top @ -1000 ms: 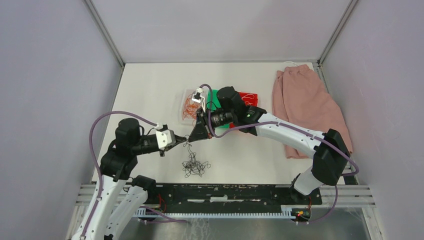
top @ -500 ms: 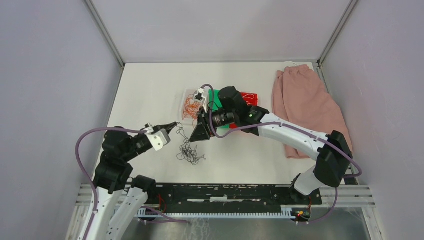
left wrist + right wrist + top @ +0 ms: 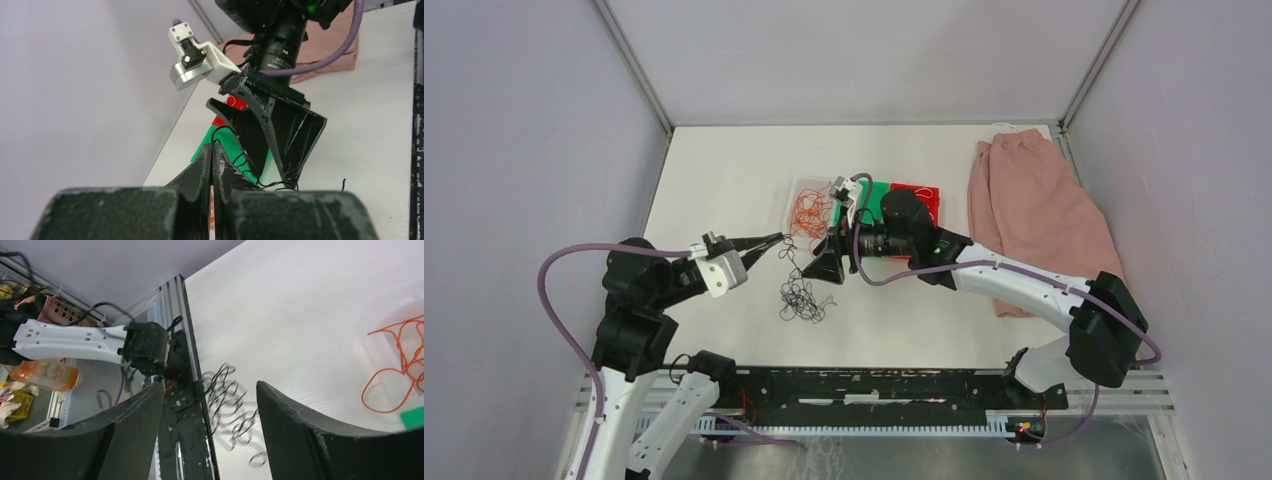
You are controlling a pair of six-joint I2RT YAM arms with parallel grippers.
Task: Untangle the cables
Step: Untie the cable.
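A clump of black cables (image 3: 802, 298) hangs over the white table in front of both arms. One black strand (image 3: 786, 264) rises from it to my left gripper (image 3: 774, 240), which is shut on that strand (image 3: 215, 134). My right gripper (image 3: 824, 280) hangs just right of the clump with its jaws wide apart and nothing between them. Through the gap in the right wrist view, the black curls (image 3: 227, 402) hang over the table beyond. Orange cables (image 3: 807, 212) sit in a clear tray behind the grippers.
A green pad (image 3: 882, 193) and a red pad (image 3: 920, 195) lie behind the right wrist. A pink cloth (image 3: 1034, 210) covers the right side of the table. The black rail (image 3: 874, 385) with the arm bases runs along the near edge.
My right gripper has opened and let go of the black cables. My left gripper has risen, still holding its strand, and the clump has shifted with it.
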